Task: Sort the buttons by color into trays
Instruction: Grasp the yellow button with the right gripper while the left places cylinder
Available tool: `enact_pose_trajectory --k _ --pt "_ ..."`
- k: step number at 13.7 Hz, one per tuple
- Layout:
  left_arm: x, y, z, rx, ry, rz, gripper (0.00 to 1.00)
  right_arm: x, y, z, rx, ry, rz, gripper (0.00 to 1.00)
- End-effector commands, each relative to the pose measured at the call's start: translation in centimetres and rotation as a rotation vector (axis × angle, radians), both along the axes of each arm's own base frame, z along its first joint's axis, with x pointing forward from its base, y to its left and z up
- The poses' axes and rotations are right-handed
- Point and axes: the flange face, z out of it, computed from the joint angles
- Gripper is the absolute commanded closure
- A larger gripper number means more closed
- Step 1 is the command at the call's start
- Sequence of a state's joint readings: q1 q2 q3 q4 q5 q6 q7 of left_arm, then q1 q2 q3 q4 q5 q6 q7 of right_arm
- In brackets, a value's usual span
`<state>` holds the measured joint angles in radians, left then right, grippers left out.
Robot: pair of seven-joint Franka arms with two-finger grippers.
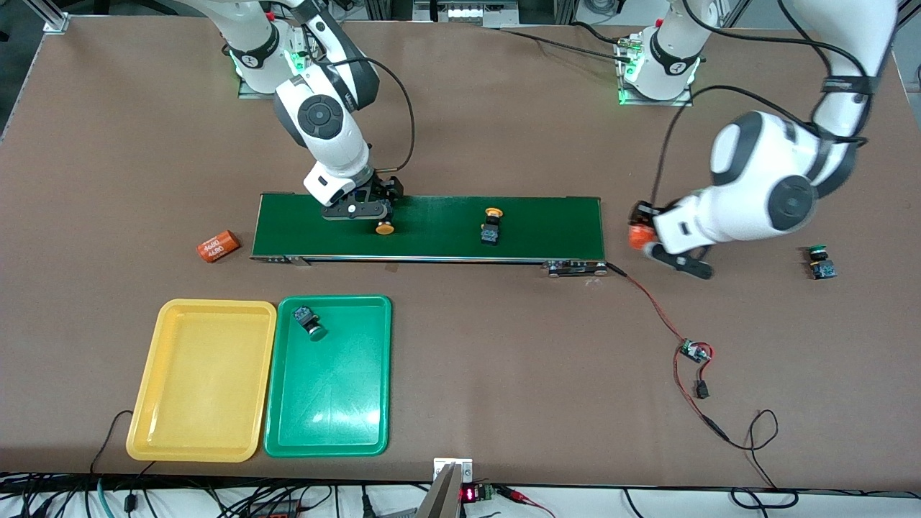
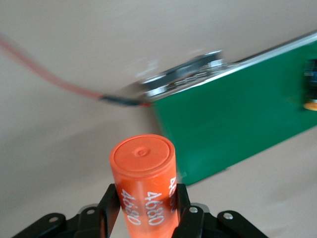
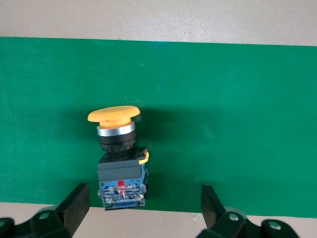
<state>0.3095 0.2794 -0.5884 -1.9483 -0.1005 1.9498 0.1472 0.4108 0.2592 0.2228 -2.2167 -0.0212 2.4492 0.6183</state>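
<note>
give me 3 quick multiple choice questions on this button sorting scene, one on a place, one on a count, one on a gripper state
1. Where does the only sorted green-capped button lie?
A. in the green tray
B. in the yellow tray
C. on the conveyor belt

2. How many yellow-capped buttons are on the belt?
A. none
B. one
C. two

3. What is the left gripper doing?
A. open over a tray
B. shut on the orange cylinder
C. shut on a button

Answers: 1 A, it rests on that tray's floor. 2 C, one mid-belt, one under the open right gripper. 3 B, fingers clamp the numbered cylinder.
</note>
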Motion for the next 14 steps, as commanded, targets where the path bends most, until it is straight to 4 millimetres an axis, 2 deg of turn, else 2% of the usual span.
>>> enact_pose_trajectory --k 1,3,5,6,7,9,11,12,14 --pt "-0.1 -2.7 -0.1 -0.064 -0.017 -0.128 0.71 0.0 0.2 -1.3 -0.001 -0.009 -0.004 0.05" --pt "-0.1 -5.6 0.0 -0.104 -0.079 -0.25 0.71 0.1 0.3 -2.3 0.004 -0.008 -0.003 0.35" --pt "-0.2 -7.7 -1.1 -0.112 -0.14 -0.431 0.71 0.3 0.0 -2.5 0.003 -0.005 -0.007 0.61" --pt "-0.4 -8.7 -1.4 -0.098 -0.174 -0.532 0.72 0.4 -0.1 -2.4 0.003 -0.005 -0.012 0.73" --pt "-0.9 -10.1 -1.5 -0.084 -0.195 -0.655 0.72 0.8 -0.2 -1.9 0.006 -0.012 -0.013 0.81" --pt "-1.7 -11.6 -1.6 -0.055 -0.221 -0.83 0.72 2.3 -0.4 -0.1 0.004 -0.016 -0.028 0.89" --pt "-2.7 -13.2 -1.8 -0.039 -0.227 -0.904 0.72 4.5 -0.2 3.0 -0.016 0.006 -0.042 0.89" --pt "-3.4 -13.9 -2.9 -0.011 -0.231 -0.963 0.72 6.0 -0.1 5.2 -0.021 0.008 -0.053 0.89" --pt "-4.7 -15.2 -3.6 0.012 -0.253 -1.058 0.72 8.3 -0.9 7.9 -0.014 -0.015 -0.076 0.89"
